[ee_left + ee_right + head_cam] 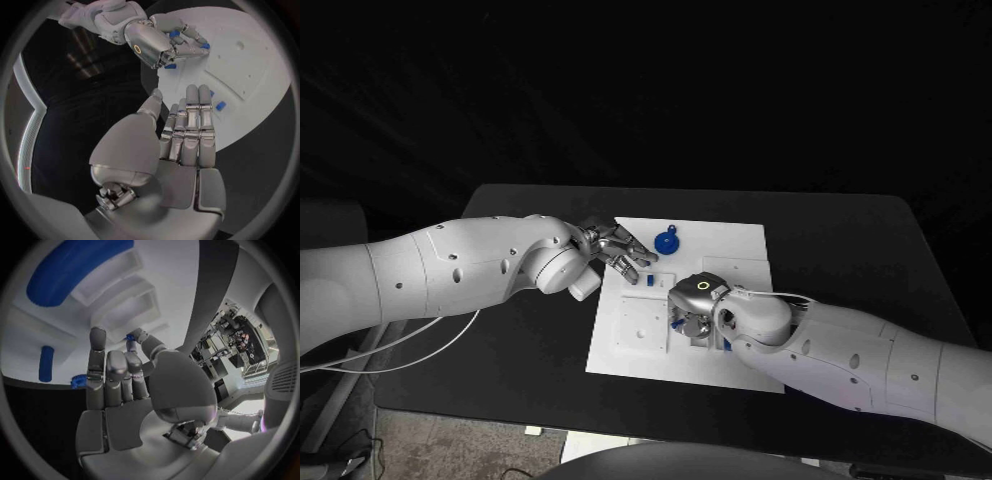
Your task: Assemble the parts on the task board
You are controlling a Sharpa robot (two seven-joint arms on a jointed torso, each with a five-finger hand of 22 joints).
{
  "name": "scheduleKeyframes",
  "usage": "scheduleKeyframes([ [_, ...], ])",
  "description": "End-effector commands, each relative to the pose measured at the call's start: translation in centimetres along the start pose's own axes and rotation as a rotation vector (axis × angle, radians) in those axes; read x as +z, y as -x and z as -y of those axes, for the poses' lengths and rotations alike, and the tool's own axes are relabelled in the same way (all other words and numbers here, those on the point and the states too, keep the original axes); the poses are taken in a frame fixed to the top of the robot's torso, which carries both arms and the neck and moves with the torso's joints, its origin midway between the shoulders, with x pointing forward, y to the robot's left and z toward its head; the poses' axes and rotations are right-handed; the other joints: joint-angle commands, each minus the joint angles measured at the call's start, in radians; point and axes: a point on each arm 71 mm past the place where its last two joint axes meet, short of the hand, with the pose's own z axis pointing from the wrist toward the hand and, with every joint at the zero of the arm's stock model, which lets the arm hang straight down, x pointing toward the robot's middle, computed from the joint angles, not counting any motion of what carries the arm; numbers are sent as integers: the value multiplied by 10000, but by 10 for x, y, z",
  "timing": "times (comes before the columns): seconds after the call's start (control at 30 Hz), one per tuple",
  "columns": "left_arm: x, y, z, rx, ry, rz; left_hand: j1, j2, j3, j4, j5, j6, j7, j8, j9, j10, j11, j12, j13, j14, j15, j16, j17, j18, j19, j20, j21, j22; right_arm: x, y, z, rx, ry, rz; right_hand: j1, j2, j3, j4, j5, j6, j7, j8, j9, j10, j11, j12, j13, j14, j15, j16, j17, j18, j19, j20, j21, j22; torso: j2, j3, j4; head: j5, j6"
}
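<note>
From the head camera we see the white board (678,300) on the black table (848,250), its long axis running away from the robot; a round blue part (668,242) sits near its far edge. The left robot hand (620,255) hovers empty, fingers extended. The left wrist camera shows the right robot hand (164,40) curled over small blue parts (170,65). At the right wrist, we see fingertips pinching a tiny blue piece (130,337).

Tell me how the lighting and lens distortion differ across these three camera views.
Head view: dark surroundings, the white task board bright and evenly lit, edges straight. Left wrist view: fisheye bends the board's edge into a curve, and the silver left hand looms large. Right wrist view: the board curves too, the silver right hand looms large, and a lit room glares at the rim.
</note>
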Motion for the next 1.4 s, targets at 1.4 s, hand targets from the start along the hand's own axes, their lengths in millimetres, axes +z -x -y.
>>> scheduleKeyframes([
  [1.4,0,-3,2,55,-53,-204,63,-32,15,-112,-22,-71,10,-25,2,-3,21,-16,-11,-52,9,-8,-21,-16,-124,3,53,111,1,-16,-5,15,-148,-423,-650,345,925,-316,1330,340,-81,-45,24,-23,-136,-17,-57,75,-76,66,77,183,78,-24,-65,214,1,-4,-5,-45,-32],
])
